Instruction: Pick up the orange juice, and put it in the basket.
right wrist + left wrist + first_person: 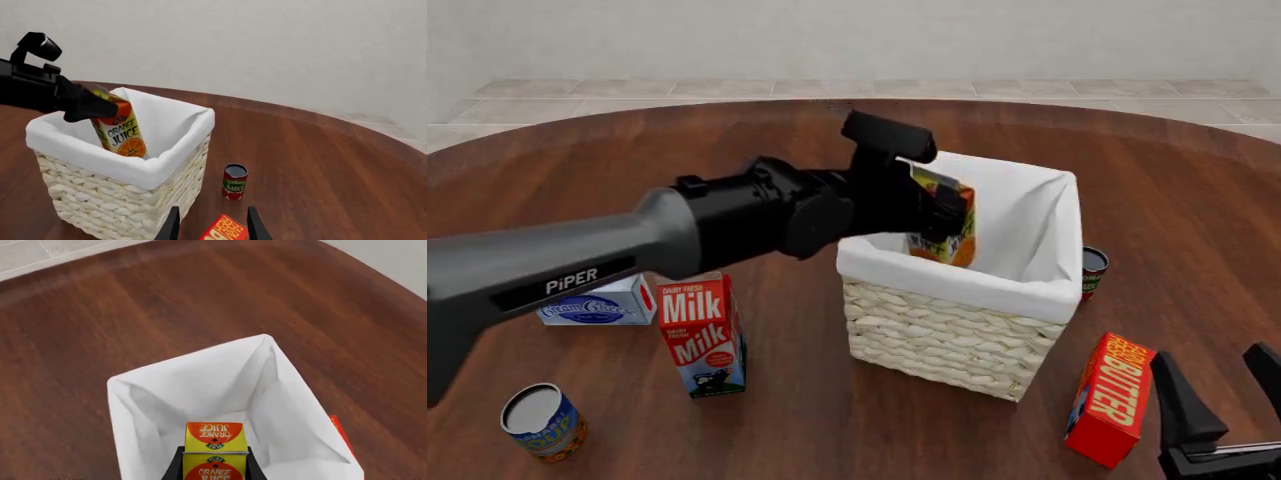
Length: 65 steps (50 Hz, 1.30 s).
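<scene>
The orange juice (950,228) is an orange and yellow carton, tilted, with its lower part below the rim inside the basket (950,342). My left gripper (941,214) is shut on the carton's upper part, over the basket's opening. In the left wrist view the orange juice (215,439) sits between the black fingers (175,466) above the basket's white liner (200,380). The right wrist view shows the orange juice (123,133) inside the basket (113,210), held by the left gripper (87,108). My right gripper (1221,395) stands open at the table's near right, holding nothing.
A red and white milk carton (703,335) stands left of the basket, with a blue-labelled box (594,305) and a can (543,423) further left. A red butter box (1110,400) stands by my right gripper. A tomato sauce can (1093,272) stands right of the basket.
</scene>
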Each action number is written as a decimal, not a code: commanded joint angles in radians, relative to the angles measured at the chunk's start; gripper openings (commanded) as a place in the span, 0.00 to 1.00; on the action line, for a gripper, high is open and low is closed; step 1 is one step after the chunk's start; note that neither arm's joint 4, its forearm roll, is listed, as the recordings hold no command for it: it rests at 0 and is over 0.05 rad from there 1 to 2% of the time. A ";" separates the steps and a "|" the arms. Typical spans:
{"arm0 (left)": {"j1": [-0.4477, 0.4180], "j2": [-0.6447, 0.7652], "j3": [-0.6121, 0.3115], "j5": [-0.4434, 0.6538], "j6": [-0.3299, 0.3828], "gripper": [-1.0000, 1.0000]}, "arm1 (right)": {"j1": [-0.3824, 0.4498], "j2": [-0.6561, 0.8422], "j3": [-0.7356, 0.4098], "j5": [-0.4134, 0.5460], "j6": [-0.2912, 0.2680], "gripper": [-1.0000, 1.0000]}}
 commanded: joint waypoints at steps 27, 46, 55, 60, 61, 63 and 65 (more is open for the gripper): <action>0.002 0.053 -0.031 0.008 0.022 1.00 | 0.004 0.086 0.001 -0.090 0.002 1.00; 0.020 0.050 -0.040 0.013 0.032 1.00 | 0.005 0.041 0.000 -0.047 0.002 1.00; 0.031 0.040 -0.069 0.026 0.039 1.00 | 0.008 0.021 0.000 -0.026 0.001 1.00; 0.032 0.020 -0.094 0.043 0.037 1.00 | 0.009 0.014 0.000 -0.019 0.000 1.00; 0.032 0.020 -0.094 0.043 0.037 1.00 | 0.009 0.014 0.000 -0.018 0.000 1.00; 0.035 0.009 -0.108 0.052 0.035 1.00 | 0.010 0.015 0.000 -0.018 -0.002 1.00; 0.038 0.000 -0.115 0.054 0.035 1.00 | 0.011 0.020 0.000 -0.023 -0.001 1.00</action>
